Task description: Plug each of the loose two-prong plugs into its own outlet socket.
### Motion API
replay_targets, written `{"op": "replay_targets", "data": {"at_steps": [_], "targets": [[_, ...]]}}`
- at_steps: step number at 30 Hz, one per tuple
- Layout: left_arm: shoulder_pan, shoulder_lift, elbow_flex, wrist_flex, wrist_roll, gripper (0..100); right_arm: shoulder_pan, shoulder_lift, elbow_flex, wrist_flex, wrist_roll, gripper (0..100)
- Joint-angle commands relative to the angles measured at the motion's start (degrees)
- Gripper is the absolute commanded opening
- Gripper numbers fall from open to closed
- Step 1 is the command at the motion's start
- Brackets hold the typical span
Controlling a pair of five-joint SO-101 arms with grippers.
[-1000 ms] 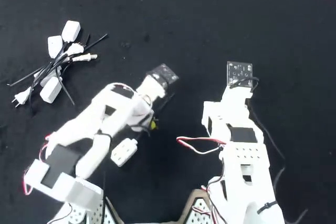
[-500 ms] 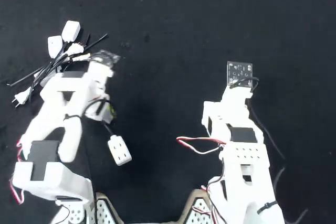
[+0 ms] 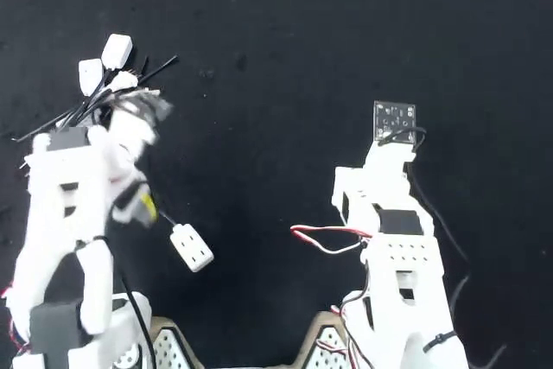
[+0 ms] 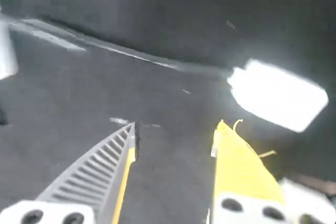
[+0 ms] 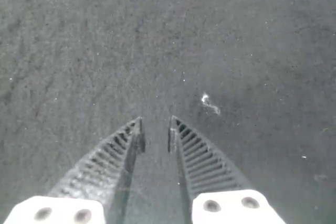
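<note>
Left gripper (image 4: 173, 129) is spread wide with nothing in it, hovering over the left side of the black table (image 3: 285, 49). The white socket block (image 3: 191, 246) lies just to its right and a bit nearer, not touching the fingers. The tangle of loose plugs (image 3: 99, 84) sits far left, just beyond that arm. Right gripper (image 5: 156, 129) is well apart from all that, fingers nearly together with a thin gap, holding nothing.
</note>
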Motion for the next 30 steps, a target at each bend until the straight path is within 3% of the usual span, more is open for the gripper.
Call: {"op": "replay_targets", "data": {"at_steps": [1, 5, 17, 23, 27, 30], "targets": [[5.41, -2.02, 6.64, -1.49, -2.29, 24, 0.35, 0.22, -2.33, -1.14, -0.53, 7.8], [12.18, -2.37, 10.95, -4.31, -0.88, 24, 0.35, 0.22, -2.33, -1.14, -0.53, 7.8], [28.18, -1.76, 11.56, -25.41, 28.13, 24, 0.44, 0.22, -2.33, -1.14, -0.53, 7.8], [28.79, -1.67, 11.91, -35.16, 36.13, 24, 0.53, 0.22, -2.33, -1.05, -0.53, 7.8], [28.44, -2.81, 10.07, -34.55, 37.71, 24, 0.35, 0.22, -2.33, -1.05, -0.53, 7.8], [26.15, -4.66, 5.93, -29.01, 37.36, 24, 0.44, 0.22, -2.24, -1.05, -0.53, 7.8]]}}
